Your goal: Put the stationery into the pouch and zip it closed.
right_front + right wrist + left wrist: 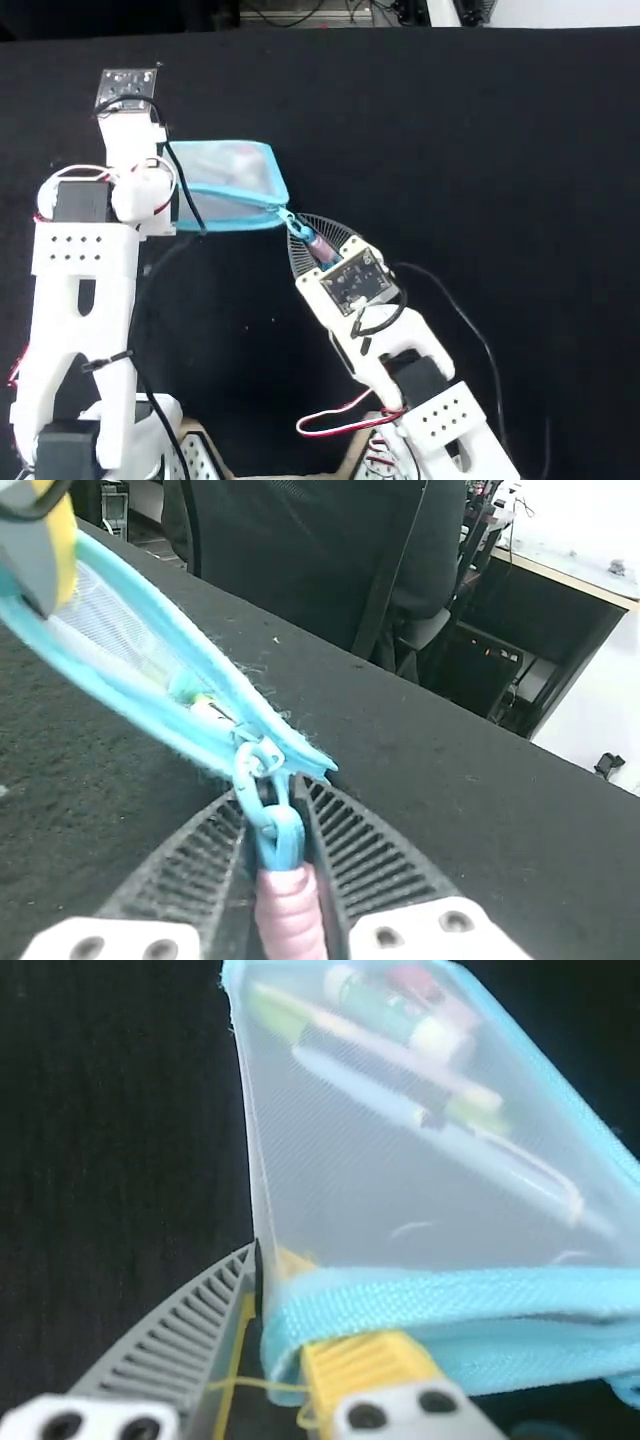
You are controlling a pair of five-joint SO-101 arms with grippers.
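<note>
right tool [272, 818] fingers are pressed together on the blue zip pull [260, 768], which leads off the slider at one corner of the pouch [120, 640]. left tool [268, 1266] is pinching the opposite end of the blue zip band. the pouch is stretched between the two tools, over the black tabletop [480, 150] and close to the left arm.

contents: pens and a stick-shaped tube [395, 1008] lie inside, visible through the mesh wall. no stationery is seen loose outside.

handling, as judged: the pouch is light, soft and limp, and will fold unless kept taut. the stiffer zip band is the sound hold. the pull is small and could slip. the zip is still open, its two bands spread apart from the slider.
</note>
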